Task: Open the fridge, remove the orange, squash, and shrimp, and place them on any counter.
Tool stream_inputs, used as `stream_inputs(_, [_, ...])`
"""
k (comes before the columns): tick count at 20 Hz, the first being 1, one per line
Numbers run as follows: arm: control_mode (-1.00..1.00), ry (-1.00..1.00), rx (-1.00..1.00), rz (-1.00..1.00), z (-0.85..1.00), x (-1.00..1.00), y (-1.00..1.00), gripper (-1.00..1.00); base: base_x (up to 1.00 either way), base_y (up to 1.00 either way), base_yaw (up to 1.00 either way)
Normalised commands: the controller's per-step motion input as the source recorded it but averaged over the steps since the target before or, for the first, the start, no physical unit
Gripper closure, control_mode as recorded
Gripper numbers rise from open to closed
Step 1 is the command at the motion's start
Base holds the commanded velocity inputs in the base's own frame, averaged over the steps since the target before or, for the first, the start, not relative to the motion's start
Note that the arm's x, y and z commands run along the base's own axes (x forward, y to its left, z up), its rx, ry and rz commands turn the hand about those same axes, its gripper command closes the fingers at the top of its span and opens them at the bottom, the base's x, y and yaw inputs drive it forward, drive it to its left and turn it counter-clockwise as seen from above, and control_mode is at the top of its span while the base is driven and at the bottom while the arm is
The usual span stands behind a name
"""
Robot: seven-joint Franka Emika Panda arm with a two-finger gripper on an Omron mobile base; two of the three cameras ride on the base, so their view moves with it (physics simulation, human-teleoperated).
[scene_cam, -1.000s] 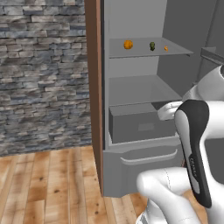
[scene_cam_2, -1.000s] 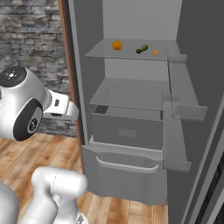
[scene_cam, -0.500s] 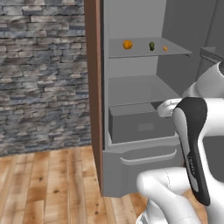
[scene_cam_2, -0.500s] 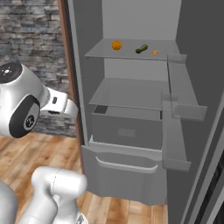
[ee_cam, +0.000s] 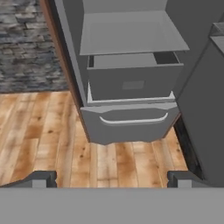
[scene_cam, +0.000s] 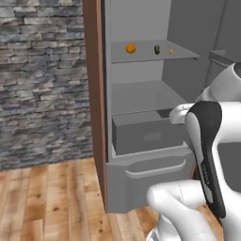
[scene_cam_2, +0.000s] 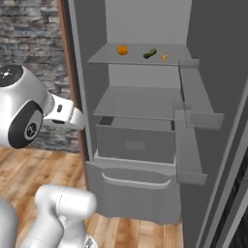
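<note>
Fridge (scene_cam_2: 145,145) stands open, orange (scene_cam_2: 123,50), squash (scene_cam_2: 150,53) and shrimp (scene_cam_2: 164,57) on top shelf at 12 o'clock; gripper (ee_cam: 111,178) empty, fully spread, low; hasty reach risks scattering them.

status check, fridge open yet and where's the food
Gripper open, empty, facing the lower drawer. Fridge open. Orange, squash, shrimp all on top shelf. Nothing blocking them.

- A stone wall (scene_cam: 42,80) of grey, uneven blocks stands on the left.
- A wooden plank floor (ee_cam: 48,131) in warm brown runs near.
- A brown wooden panel (scene_cam: 94,94) rises upright just right of the wall.
</note>
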Motion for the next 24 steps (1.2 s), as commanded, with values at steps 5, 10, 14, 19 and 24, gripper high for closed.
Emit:
stream_inputs(5, [1.0, 0.0, 0.0, 0.0, 0.0, 0.0, 0.0, -1.0, 0.5, -0.08, -0.06])
stream_inputs(10, [1.0, 0.0, 0.0, 0.0, 0.0, 0.0, 0.0, -1.0, 0.69, -0.17, -0.04])
stream_inputs(14, [1.0, 0.0, 0.0, 0.0, 0.0, 0.0, 0.0, -1.0, 0.56, -0.36, -0.05])
stream_inputs(19, [1.0, 0.0, 0.0, 0.0, 0.0, 0.0, 0.0, -1.0, 0.41, -0.47, -0.07])
stream_inputs(24, [1.0, 0.0, 0.0, 0.0, 0.0, 0.0, 0.0, -1.0, 0.64, -0.25, -0.07])
